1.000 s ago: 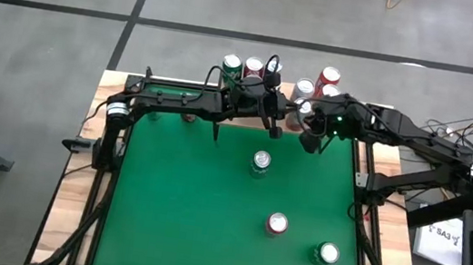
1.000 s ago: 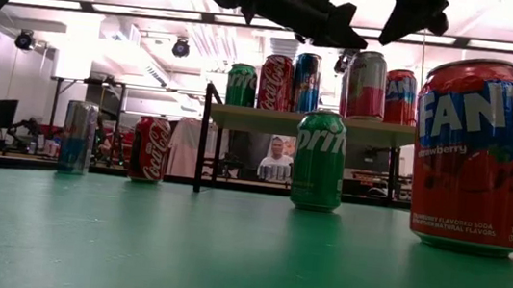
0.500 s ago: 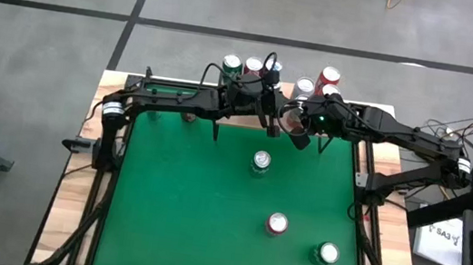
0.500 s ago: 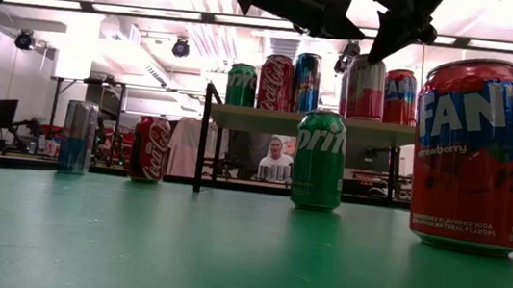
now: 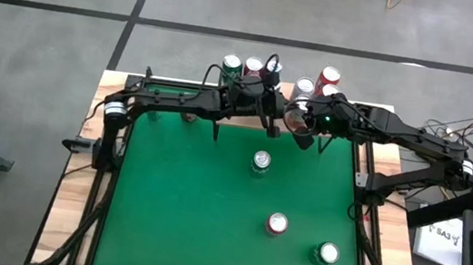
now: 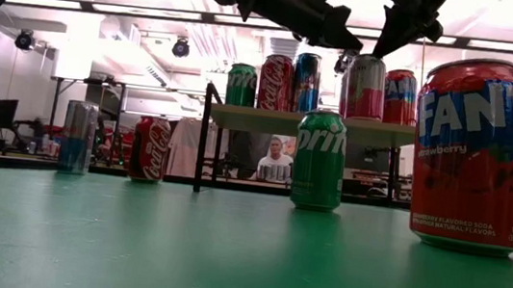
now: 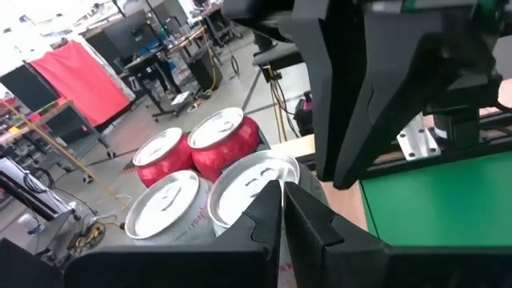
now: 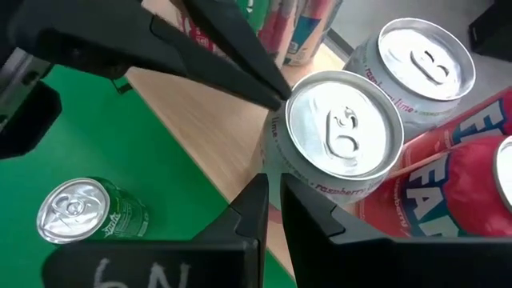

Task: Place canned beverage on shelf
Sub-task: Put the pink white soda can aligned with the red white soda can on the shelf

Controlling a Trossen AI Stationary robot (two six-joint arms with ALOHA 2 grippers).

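The shelf [image 6: 269, 119], a wooden board on black legs, stands at the table's far edge with several upright cans on it. One of them is a silver can [image 8: 344, 132] with pink lettering [image 6: 367, 86], standing near the board's near edge. My left gripper [image 8: 276, 94] is shut and reaches level from the table's left to this can's top rim. My right gripper [image 8: 272, 196], also shut, slants down from the right at the can's near side wall. A second silver can [image 8: 424, 52] and red Fanta cans [image 7: 228, 140] stand behind it. My left gripper lays its shut fingertips [image 7: 282, 200] against the silver can's top rim [image 8: 286, 102], on its left side, coming in level from the table's left. The can stands upright on the shelf. My right gripper's shut fingertips [image 8: 258, 188] stand at the can's side wall [image 8: 280, 164], below the rim. I cannot tell whether they touch it.
On the green felt stand a Sprite can [image 5: 260, 161], a red Fanta can [image 5: 277, 223] and another green can [image 5: 327, 252]. A blue can [image 6: 78, 136] and a Coca-Cola can [image 6: 149, 148] stand at the far left. The near left of the felt [image 5: 169, 224] is bare.
My right gripper has swung a little toward the table's left and tipped its shut fingertips down to the silver can's top. My left gripper and the cans have stayed where they were.
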